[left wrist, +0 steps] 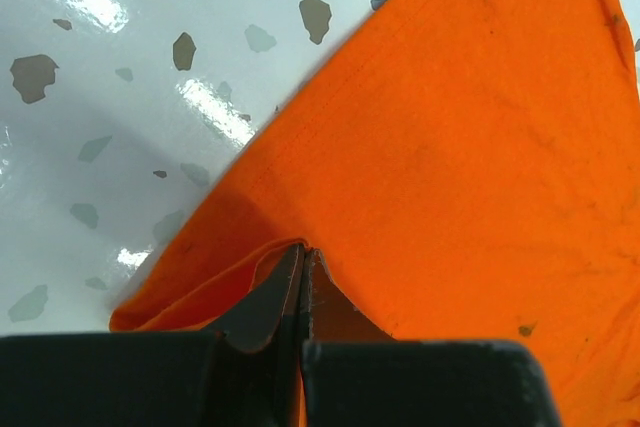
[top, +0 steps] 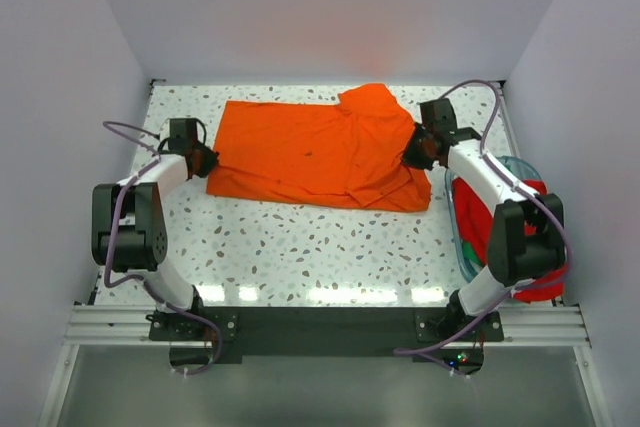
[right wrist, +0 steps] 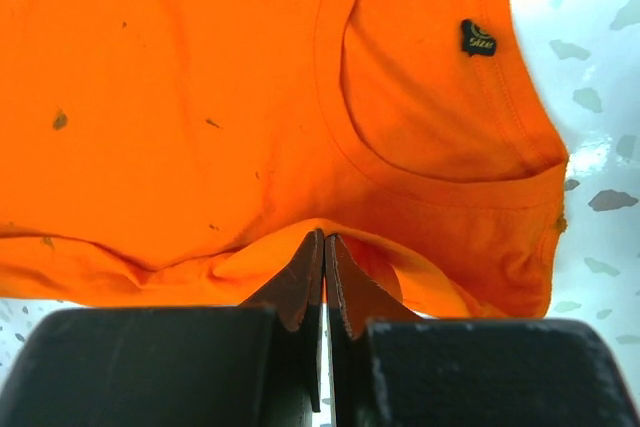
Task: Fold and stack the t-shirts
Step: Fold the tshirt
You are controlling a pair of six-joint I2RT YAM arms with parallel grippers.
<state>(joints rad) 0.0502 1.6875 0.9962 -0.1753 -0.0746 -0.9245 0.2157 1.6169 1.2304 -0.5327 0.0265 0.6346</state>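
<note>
A bright orange t-shirt (top: 310,152) lies roughly spread across the back of the table, with its right end bunched up. My left gripper (top: 207,160) is at the shirt's left edge. In the left wrist view that gripper (left wrist: 303,252) is shut, pinching the orange t-shirt's (left wrist: 480,147) hem near a corner. At the shirt's right end, close to the collar, sits my right gripper (top: 415,154). The right wrist view shows the right gripper (right wrist: 324,239) shut on a raised fold of the orange t-shirt (right wrist: 200,97) below the neckline. A deeper red t-shirt (top: 530,237) lies in the bin.
The clear teal-rimmed bin (top: 455,217) stands at the right edge of the speckled table (top: 320,247), partly under my right arm. White walls close in the back and both sides. A black label (right wrist: 478,38) shows inside the orange collar.
</note>
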